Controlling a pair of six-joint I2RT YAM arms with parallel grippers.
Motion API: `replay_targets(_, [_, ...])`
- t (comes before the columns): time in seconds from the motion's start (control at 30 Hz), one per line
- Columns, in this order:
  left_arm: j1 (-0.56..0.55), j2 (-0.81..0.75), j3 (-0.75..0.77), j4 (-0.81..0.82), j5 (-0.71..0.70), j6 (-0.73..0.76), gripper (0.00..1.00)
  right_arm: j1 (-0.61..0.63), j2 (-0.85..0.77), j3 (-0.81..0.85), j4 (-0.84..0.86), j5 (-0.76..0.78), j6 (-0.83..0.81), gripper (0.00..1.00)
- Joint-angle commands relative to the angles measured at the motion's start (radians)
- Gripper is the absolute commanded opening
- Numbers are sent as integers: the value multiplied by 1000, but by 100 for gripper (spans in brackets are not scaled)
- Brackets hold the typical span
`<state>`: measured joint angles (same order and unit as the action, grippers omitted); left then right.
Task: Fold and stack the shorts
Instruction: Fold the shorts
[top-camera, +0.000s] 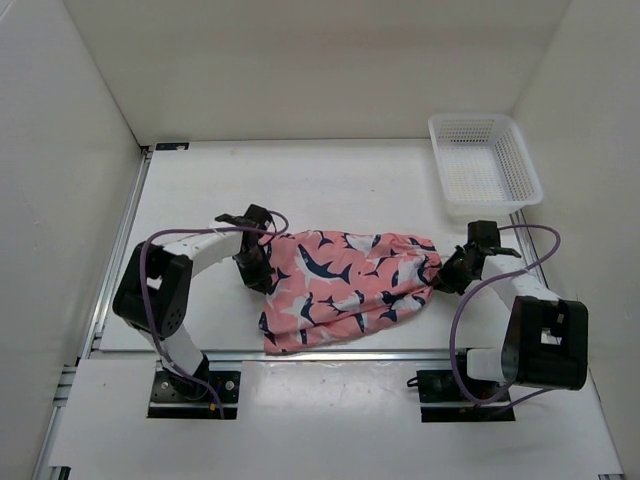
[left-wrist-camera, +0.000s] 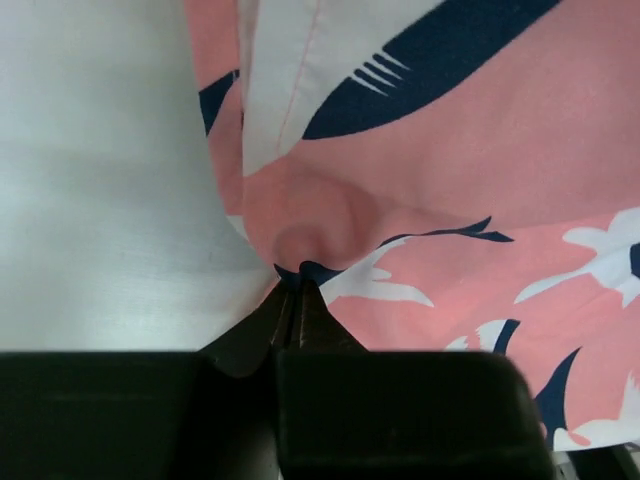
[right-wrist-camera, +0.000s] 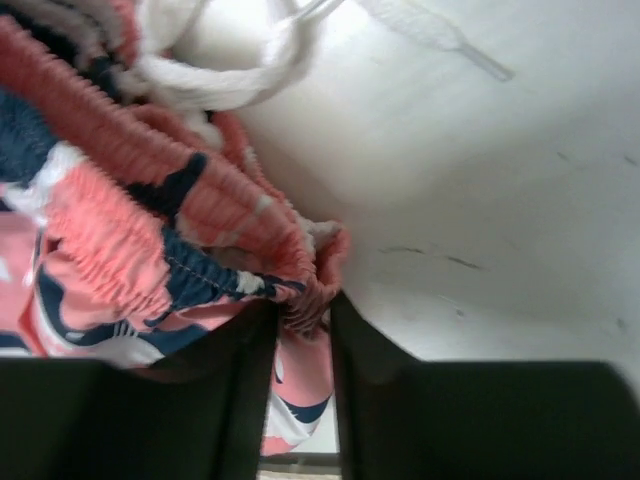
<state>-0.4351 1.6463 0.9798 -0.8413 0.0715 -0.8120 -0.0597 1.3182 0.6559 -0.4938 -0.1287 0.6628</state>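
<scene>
At the left of the worktop (top-camera: 330, 190), the left arm (top-camera: 190, 250) reaches in to the left end of the shorts (top-camera: 345, 285). The wrist view shows the left jaws pressed together on a small pinch of pink fabric at the cloth's edge. The shorts lie crumpled in the middle of the worktop, their long axis running left to right between the two arms. The lower left corner sags toward the near edge, and the gathered waistband points right. There the right jaws are clamped on a bunch of the elastic waistband, with the white drawstring (right-wrist-camera: 215, 85) looped just beyond and cut off by the top of that view. From above, both sets of jaws are hidden under the wrists, and how the layers fold beneath cannot be made out. A white mesh basket (top-camera: 495, 205) sits well apart at the far right.
</scene>
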Motion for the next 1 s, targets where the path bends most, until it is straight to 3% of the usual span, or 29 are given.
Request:
replay_targets(0.0, [64, 47, 86, 44, -10, 48, 10, 7, 30, -7, 99, -100, 8, 13])
replay_targets(0.07, [102, 105, 166, 44, -22, 79, 10, 41, 82, 28, 119, -109, 36, 1])
replay_targets(0.27, [200, 236, 516, -98, -107, 155, 10, 139, 159, 148, 113, -103, 70, 0])
replay_targets(0.33, [211, 247, 589, -152, -130, 177, 20, 161, 159, 192, 75, -57, 46, 45])
replay_targets(0.37, [220, 235, 623, -172, -143, 189, 45, 179, 150, 206, 29, -26, 34, 63])
replay_targets(0.43, [231, 201, 623, -200, -168, 189, 87, 192, 113, 228, 5, 38, 6, 84])
replay_targets(0.47, [245, 154, 591, -211, -168, 189, 100, 202, 98, 228, -11, 52, 6, 84])
replay_targets(0.67, [297, -19, 401, -156, -96, 214, 100, 224, 56, 264, -49, 141, -52, 86])
replay_targets(0.83, [297, 24, 272, -82, -27, 244, 97, 224, 163, 326, -31, 132, -72, 78])
replay_targets(0.93, [297, 79, 254, -51, -7, 244, 90, 242, 242, 384, -40, 106, -92, 63])
replay_targets(0.97, [297, 90, 254, -41, -7, 244, 88, 242, 257, 395, -40, 106, -92, 49])
